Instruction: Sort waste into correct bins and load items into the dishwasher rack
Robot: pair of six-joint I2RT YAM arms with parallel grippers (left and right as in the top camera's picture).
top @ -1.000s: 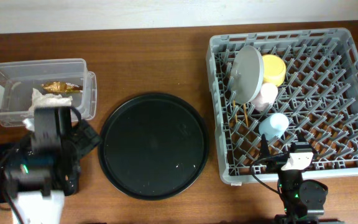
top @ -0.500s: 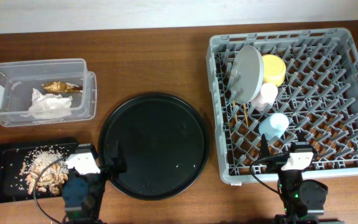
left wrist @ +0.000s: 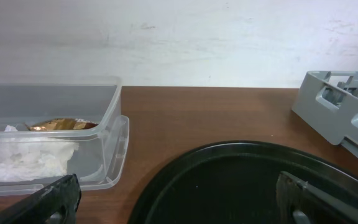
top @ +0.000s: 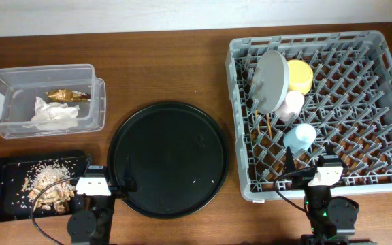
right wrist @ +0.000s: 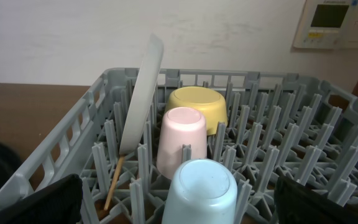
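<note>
The left gripper and right gripper sat with fingers apart, empty; a pale grey-white round plate stood on edge in the large grey plastic crate.

The round black tray is lying bare at the middle of the table, leaving open passage above it. The clear tub is blocking the far left corner, the shallow black tray the near left corner. The dishwasher rack is filling the right side. The plate, yellow bowl, pink cup and blue cup are crowding its left part, while its right-edge pegs are standing unoccupied.
</note>
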